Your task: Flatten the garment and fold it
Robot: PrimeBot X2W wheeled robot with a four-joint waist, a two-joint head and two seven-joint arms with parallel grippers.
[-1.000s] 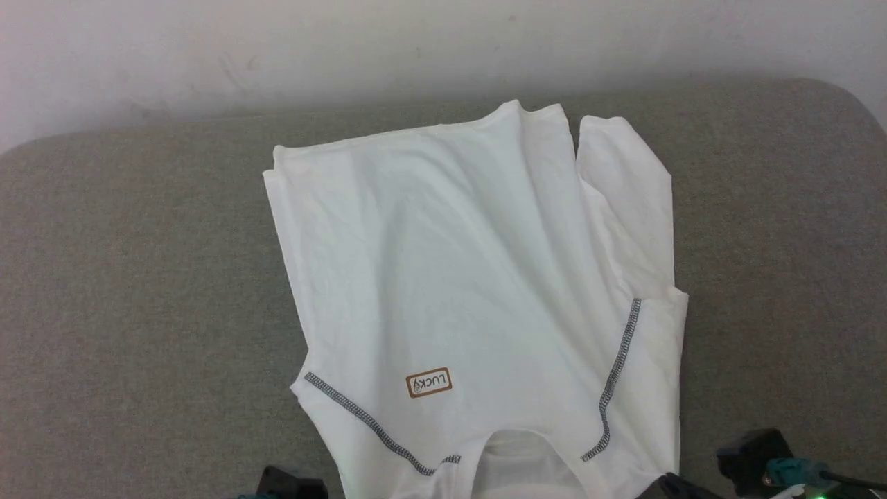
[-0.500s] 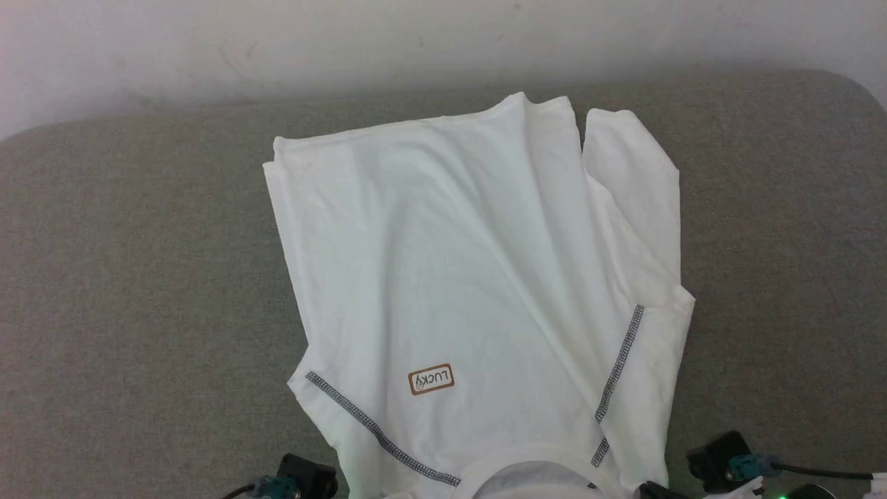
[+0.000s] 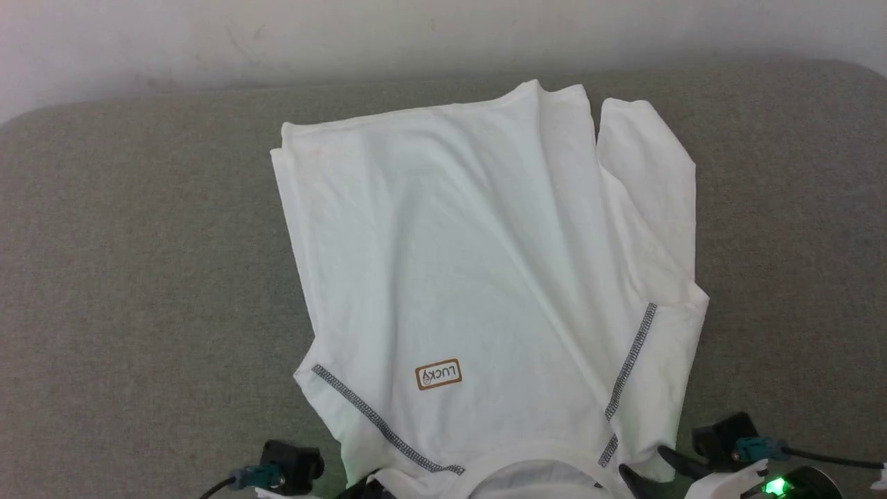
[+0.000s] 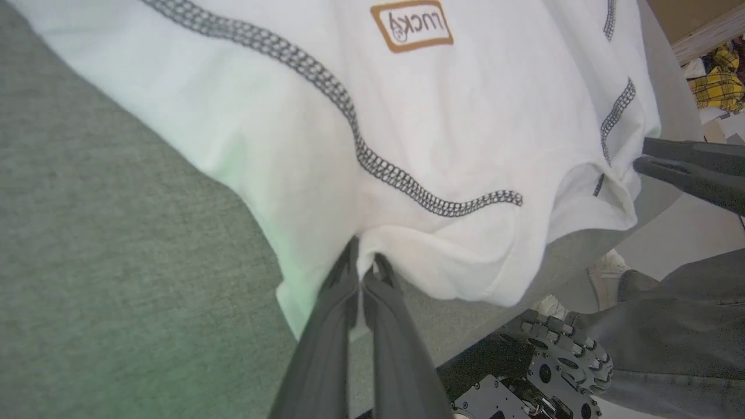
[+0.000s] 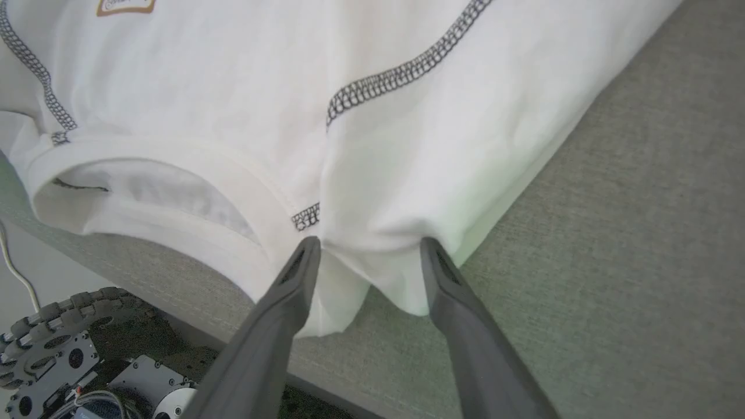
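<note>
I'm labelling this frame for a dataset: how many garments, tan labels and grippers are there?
garment: 1
tan label: 1
grippers: 2, the left gripper and the right gripper
Total: 4

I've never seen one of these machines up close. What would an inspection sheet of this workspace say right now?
surface: grey fabric pad, rounded far corners.
job's things: garment, white, spread out but creased, collar end at the near edge; tan label showing; sleeve lying along its right side.
clutter: nothing seen on the pad.
grippers: left gripper shut on the garment's near edge; right gripper open, fingers either side of a fold beside the collar.
cables: black cables near both wrists.
surroundings: pale wall behind; yellow checked cloth off to one side; wheeled base below the pad's edge.
</note>
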